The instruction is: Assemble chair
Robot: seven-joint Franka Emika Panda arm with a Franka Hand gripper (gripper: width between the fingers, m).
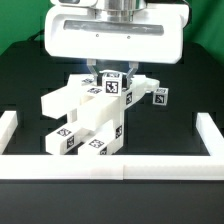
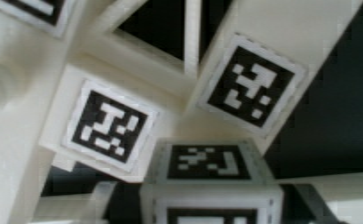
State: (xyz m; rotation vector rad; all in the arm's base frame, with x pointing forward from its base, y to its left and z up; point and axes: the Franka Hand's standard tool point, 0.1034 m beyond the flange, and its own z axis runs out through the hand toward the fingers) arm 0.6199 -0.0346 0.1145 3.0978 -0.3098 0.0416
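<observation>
- Pincer [image 1: 108,74] points straight down from the arm. Its jaws stand narrow on either side of a tagged block [image 1: 112,86], and it appears to grip that block, though the contact itself is too small to see clearly.
- Directly beneath the pincer stands the chair [image 1: 85,115], a partly built cluster of white bars and blocks. The gripped block is its topmost piece.
- From beside the pincer the cluster steps down and away toward the low wall [image 1: 100,165], and it rests on the dark table [image 1: 25,95].
- A short bar reaches out from just beside the pincer toward the exterior view's right. It ends in a small tagged cube [image 1: 158,96] that looks raised off the table. Whether it is joined firmly to the rest cannot be told.
- The wrist view is filled with tagged white faces of the chair [image 2: 107,125], very close and blurred. The pincer's fingers can be made out at the bottom there, on either side of the block.
- The step in hand is probably seating or turning the top block into the frame below it. The chair looks part way built, not finished.
- The next move probably calls for a firm grip and pressure straight down along the joint. A sideways push could tip the stacked pieces or shift them against the wall.
</observation>
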